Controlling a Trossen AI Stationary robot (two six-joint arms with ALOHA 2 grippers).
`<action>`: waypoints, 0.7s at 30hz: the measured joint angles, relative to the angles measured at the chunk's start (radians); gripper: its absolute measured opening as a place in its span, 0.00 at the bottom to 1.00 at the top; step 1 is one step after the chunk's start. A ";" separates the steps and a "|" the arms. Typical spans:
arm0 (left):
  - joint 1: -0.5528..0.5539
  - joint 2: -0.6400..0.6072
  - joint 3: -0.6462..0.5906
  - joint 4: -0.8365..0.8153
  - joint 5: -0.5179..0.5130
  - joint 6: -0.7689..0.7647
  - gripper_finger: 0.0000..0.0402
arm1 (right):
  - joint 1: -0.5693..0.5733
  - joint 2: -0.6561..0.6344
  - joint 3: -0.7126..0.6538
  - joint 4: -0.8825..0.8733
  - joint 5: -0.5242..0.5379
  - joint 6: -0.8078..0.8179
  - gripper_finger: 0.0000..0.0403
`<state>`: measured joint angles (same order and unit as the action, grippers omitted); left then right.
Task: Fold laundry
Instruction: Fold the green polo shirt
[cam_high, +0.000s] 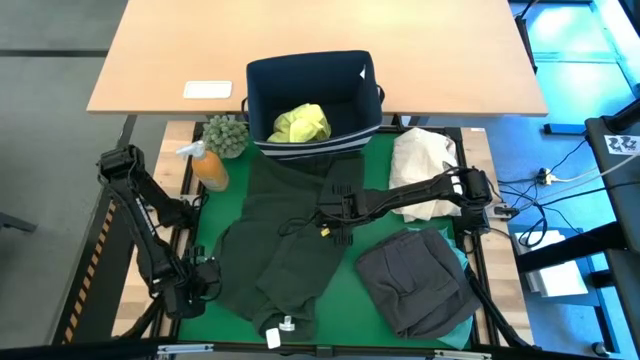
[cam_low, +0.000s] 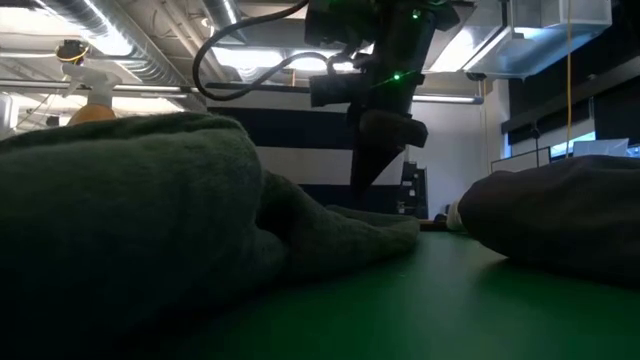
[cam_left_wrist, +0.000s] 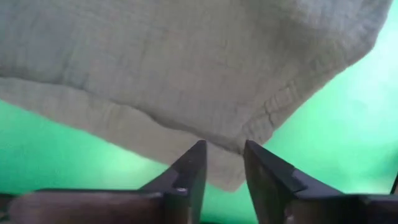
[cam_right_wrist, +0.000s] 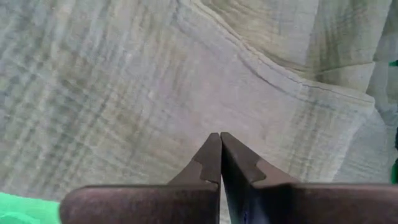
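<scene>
A dark olive garment (cam_high: 285, 255) lies spread on the green mat (cam_high: 345, 300); in the low view it is the mound (cam_low: 150, 210) on the left. My left gripper (cam_high: 205, 282) hangs over the garment's near-left corner (cam_left_wrist: 233, 168), fingers apart, and that corner shows in the gap between them (cam_left_wrist: 225, 163). My right gripper (cam_high: 335, 215) points down over the garment's middle right (cam_right_wrist: 186, 81), shut (cam_right_wrist: 221, 140). A charcoal grey garment (cam_high: 415, 280) lies folded at the near right. A yellow-green shirt (cam_high: 300, 122) sits in the navy bin (cam_high: 262, 80). My left gripper stands with one finger (cam_left_wrist: 189, 168) on either side of the olive garment's corner, coming from above; I cannot tell whether it touches the cloth. My right gripper's shut fingertips (cam_low: 365, 190) point down just over the garment's flat surface; touching or apart, I cannot tell.
A cream-beige bundle (cam_high: 425, 165) lies at the far right. An orange bottle (cam_high: 208, 168) and a small plant (cam_high: 227, 133) stand at the far left by the bin. A white tag (cam_high: 278, 332) lies at the garment's near edge. Bare mat shows between the two garments.
</scene>
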<state>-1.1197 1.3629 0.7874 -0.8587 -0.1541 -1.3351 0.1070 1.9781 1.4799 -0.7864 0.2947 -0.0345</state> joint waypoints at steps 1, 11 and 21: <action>0.004 0.000 -0.012 0.024 0.000 0.001 0.28 | 0.000 0.000 0.000 0.000 0.000 0.000 0.01; 0.020 0.000 -0.069 0.090 0.117 0.010 0.57 | 0.000 0.000 0.000 0.010 -0.044 0.004 0.01; 0.019 0.084 -0.069 0.098 0.184 0.119 0.65 | 0.000 0.000 0.000 0.030 -0.045 0.003 0.01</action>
<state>-1.1004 1.4464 0.7185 -0.7606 0.0299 -1.2165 0.1070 1.9778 1.4799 -0.7562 0.2501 -0.0312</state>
